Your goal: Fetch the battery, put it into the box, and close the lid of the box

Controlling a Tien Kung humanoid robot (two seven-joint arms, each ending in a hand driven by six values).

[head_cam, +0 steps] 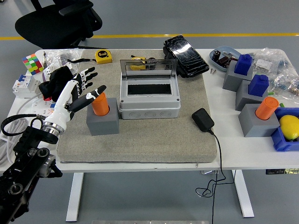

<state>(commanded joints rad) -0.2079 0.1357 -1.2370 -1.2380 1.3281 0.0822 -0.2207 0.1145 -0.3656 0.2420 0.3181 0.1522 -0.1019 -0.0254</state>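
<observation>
Battery: orange cylinder [99, 103] standing upright in the socket of a grey block [103, 122], on the left part of the grey mat [154, 140].
Left hand: white-and-black hand [80, 91] reaching in from the lower left, fingers spread and holding nothing — the thumb tip lies at the top of the battery, the other fingers fan out up and to the left of it.
Right hand: not in view.
Box: grey plastic enclosure [149, 99] just to the right of the block, near the mat's centre; its dark rectangular opening faces up.
Lid: clear hinged cover [148, 69] raised upright at the box's far edge — the box stands open.
Mat: covers the middle of the white worktop [224, 154].
Adapter: black power brick [202, 119] on the mat's right edge, its cable trailing off the near side.
Far side: yellow tape measure [103, 56] and a black wrapped pack [185, 55] behind the box.
Right side: grey blocks bearing two blue pieces [244, 63] and a second orange cylinder [266, 108]; a yellow object [289, 127] in a blue tray.
Left side: colour cube [32, 63] at the table's far left corner, beside a clear plastic bag.
</observation>
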